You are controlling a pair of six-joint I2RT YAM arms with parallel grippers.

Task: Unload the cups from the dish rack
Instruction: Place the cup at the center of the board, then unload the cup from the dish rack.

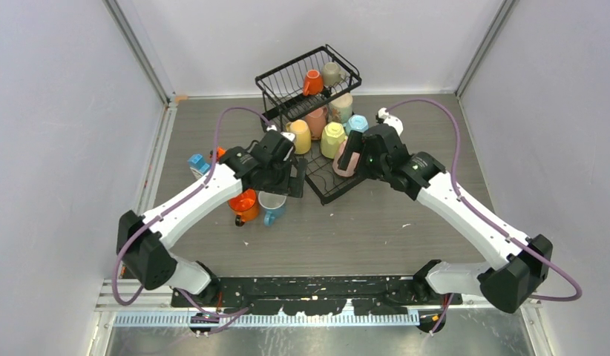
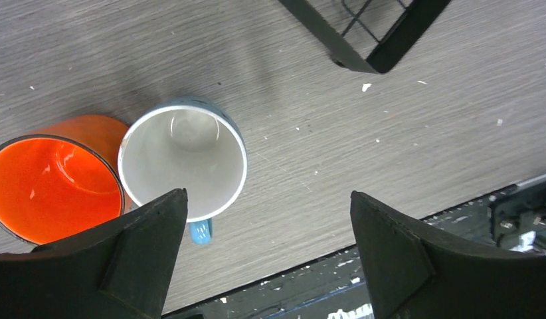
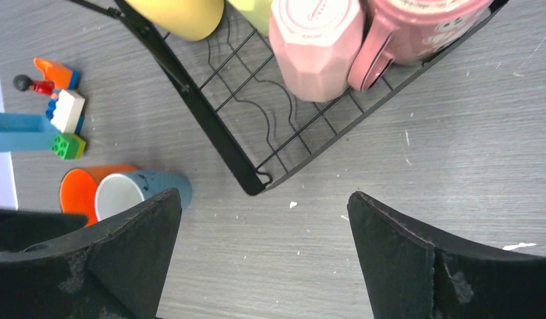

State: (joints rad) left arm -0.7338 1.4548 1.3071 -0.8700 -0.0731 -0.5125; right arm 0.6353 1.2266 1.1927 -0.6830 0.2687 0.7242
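The black wire dish rack (image 1: 287, 80) stands at the back centre. Its upper basket holds an orange cup (image 1: 312, 83) and a beige cup (image 1: 332, 73). Its lower tray (image 3: 210, 119) holds several cups, among them a yellow one (image 1: 300, 136), a pink faceted one (image 3: 317, 46) and a pink round one (image 3: 416, 26). An orange cup (image 2: 54, 179) and a light blue cup (image 2: 182, 159) stand upright on the table, touching. My left gripper (image 2: 268, 195) is open and empty just above and beside the blue cup. My right gripper (image 3: 264, 195) is open and empty over the tray's right side.
Small blue, orange, white and green blocks (image 3: 58, 113) lie on the table left of the rack, near the left wall (image 1: 202, 162). The rack's near corner (image 2: 376, 46) is close to my left gripper. White walls enclose the table on three sides.
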